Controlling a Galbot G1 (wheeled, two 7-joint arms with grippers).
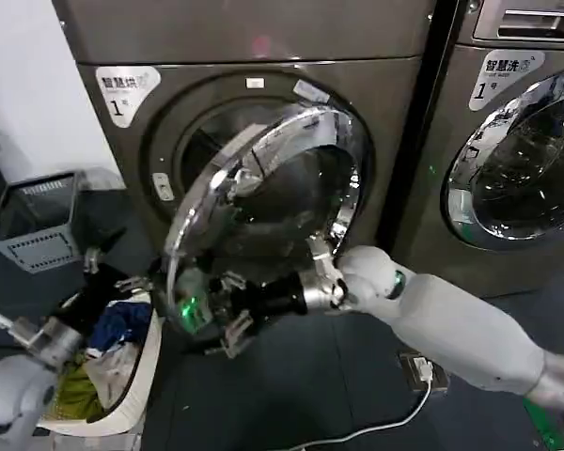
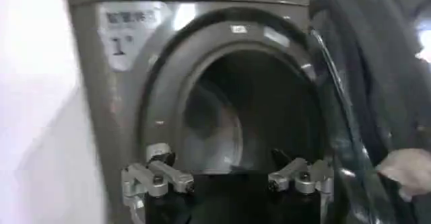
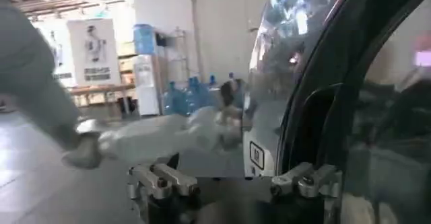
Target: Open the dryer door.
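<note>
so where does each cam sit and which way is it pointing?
Head: on the robot's head, facing forward and down at the half-open dryer door; the right gripper is at its lower rim, the left gripper low by a laundry basket.
Left wrist: faces the drum opening past its own open fingers.
Right wrist: beside the door edge, looking along it into the room.
Shared: the door shows in all three.

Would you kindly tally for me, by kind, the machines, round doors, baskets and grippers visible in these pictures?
Machines: 2, the dryer and its neighbour
Round doors: 2, the open dryer door and the shut twin door
Baskets: 2, a grey basket and a laundry basket
Grippers: 2, left gripper, right gripper
Total: 8
</note>
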